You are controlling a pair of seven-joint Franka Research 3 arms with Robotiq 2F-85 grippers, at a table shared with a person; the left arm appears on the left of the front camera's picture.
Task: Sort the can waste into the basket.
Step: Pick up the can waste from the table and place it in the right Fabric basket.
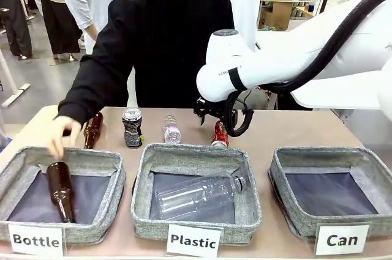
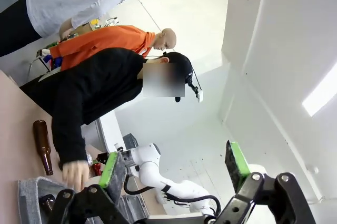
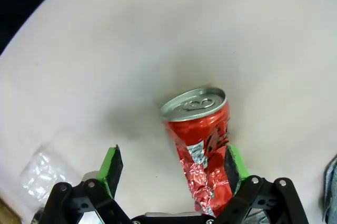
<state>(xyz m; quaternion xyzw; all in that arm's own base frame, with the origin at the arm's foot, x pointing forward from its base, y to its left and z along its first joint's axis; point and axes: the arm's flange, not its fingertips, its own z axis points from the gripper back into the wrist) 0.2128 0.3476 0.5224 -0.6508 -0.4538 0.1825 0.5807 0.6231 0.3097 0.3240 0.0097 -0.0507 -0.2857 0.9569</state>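
Red crushed can (image 3: 202, 145) lies on its side on the table (image 1: 288, 128), long axis level. Its dented body sits between my right gripper's (image 3: 174, 163) spread fingers, close by one pad; contact unclear. It's just behind the Plastic basket (image 1: 196, 153), well apart from the Can basket (image 1: 331, 153). Dark can (image 1: 132, 128) is upright. My left gripper (image 2: 174, 166) is wide apart, holding nothing.

Front camera sees the red can (image 1: 220, 134) from afar, right wrist camera from close above (image 3: 202, 145); left wrist camera tilts upward, away.
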